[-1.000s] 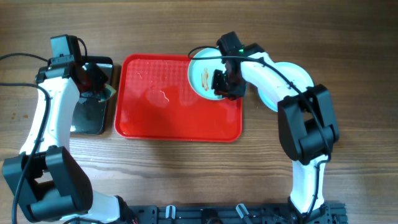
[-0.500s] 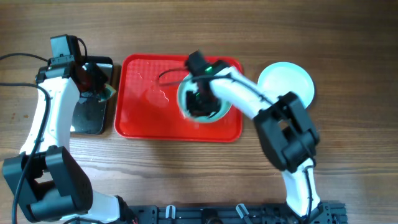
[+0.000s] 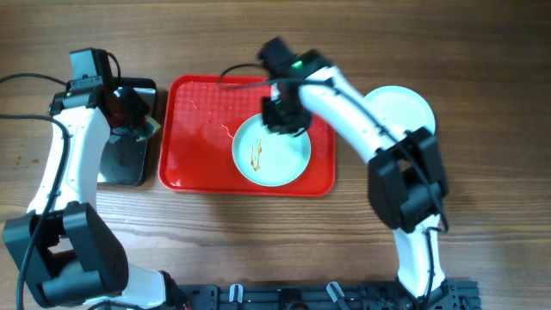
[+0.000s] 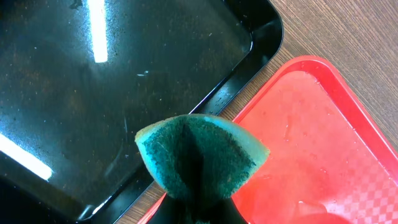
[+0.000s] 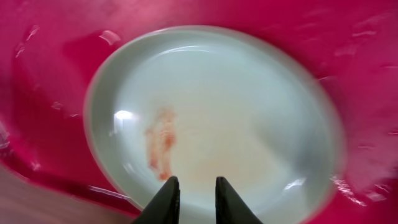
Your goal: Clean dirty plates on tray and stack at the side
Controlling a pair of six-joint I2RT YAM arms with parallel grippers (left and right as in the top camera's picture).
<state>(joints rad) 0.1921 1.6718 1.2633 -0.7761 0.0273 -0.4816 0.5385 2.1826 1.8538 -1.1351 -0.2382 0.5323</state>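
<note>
A mint-rimmed plate [image 3: 271, 148] with a brown smear lies flat in the red tray [image 3: 198, 146], right of centre. My right gripper [image 3: 284, 114] hovers at the plate's far rim. In the right wrist view its jaws [image 5: 193, 182] stand a narrow gap apart over the plate [image 5: 236, 118], with nothing between them. A second plate [image 3: 403, 108] rests on the table to the right of the tray. My left gripper [image 3: 138, 119] is shut on a green sponge [image 4: 200, 158], held above the gap between the black tray [image 4: 93, 74] and the red tray [image 4: 323, 143].
The glossy black tray [image 3: 125, 159] sits left of the red tray, its surface wet. Small water drops lie on the red tray's left half. Bare wooden table surrounds both trays, and the arm bases stand at the front edge.
The smeared plate has gone from the tray's far right corner, where it was tilted, to lying flat nearer the front. My right gripper moved with it. The left arm held still.
</note>
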